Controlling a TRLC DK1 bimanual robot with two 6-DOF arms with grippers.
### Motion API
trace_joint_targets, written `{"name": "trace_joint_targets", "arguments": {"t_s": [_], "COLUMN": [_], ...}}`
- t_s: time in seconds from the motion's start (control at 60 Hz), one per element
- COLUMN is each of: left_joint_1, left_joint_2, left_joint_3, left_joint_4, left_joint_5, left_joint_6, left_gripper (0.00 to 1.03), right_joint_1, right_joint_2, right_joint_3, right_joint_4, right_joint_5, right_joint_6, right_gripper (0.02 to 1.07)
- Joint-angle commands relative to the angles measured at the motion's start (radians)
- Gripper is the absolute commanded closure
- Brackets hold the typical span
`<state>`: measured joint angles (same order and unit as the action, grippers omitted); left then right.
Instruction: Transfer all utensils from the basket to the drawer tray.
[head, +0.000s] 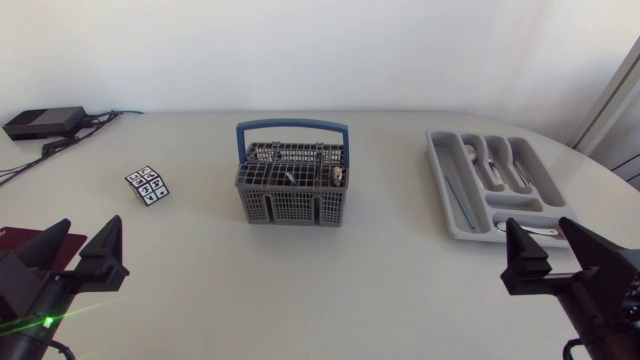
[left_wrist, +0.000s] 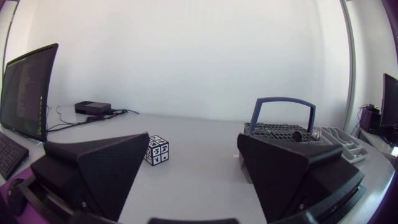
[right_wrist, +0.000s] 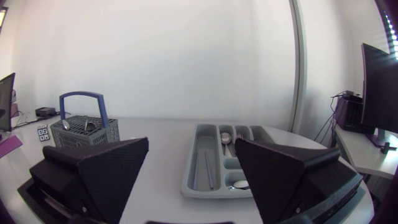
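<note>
Basket (head: 291, 185) stands mid-bench (head: 300, 290), utensils (head: 338, 176) inside, well apart from both end effectors. Left end effector (head: 80, 250): fingers spread, empty, basket at its 2 o'clock. Right end effector (head: 556, 252): spread, empty, drawer tray (head: 452, 200) near at 11 o'clock, spoons (right_wrist: 225, 137) lying in it.

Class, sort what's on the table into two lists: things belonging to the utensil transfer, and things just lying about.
Belong to the job:
cutlery basket
utensils in it
drawer tray
spoons already in the tray

Lying about:
marker cube
black box with cables
</note>
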<state>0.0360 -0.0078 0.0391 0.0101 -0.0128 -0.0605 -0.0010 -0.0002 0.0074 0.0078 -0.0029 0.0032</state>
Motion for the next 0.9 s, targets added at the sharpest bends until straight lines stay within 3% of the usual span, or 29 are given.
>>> {"name": "trace_joint_targets", "arguments": {"t_s": [0.0,0.35,0.5,0.783,0.883], "left_joint_1": [-0.007,-0.010,-0.018,-0.084,-0.111], "left_joint_2": [-0.004,-0.006,0.012,0.278,0.393], "left_joint_3": [-0.039,-0.021,0.031,0.196,0.249], "left_joint_4": [-0.007,0.007,0.004,0.036,0.050], "left_joint_5": [-0.010,-0.009,-0.009,-0.009,-0.009], "left_joint_6": [-0.019,0.027,0.027,-0.004,-0.025], "left_gripper": [0.04,0.04,0.04,0.04,0.04], "right_joint_1": [0.004,0.009,0.029,0.041,0.104], "right_joint_2": [-0.006,-0.006,0.005,0.227,0.324], "right_joint_3": [-0.007,0.005,0.074,0.160,0.192], "right_joint_4": [-0.015,-0.019,-0.083,-0.002,0.044], "right_joint_5": [-0.005,0.001,0.003,0.011,0.058], "right_joint_6": [-0.005,-0.009,-0.012,-0.022,-0.020], "right_gripper": [0.07,0.07,0.07,0.07,0.07]}}
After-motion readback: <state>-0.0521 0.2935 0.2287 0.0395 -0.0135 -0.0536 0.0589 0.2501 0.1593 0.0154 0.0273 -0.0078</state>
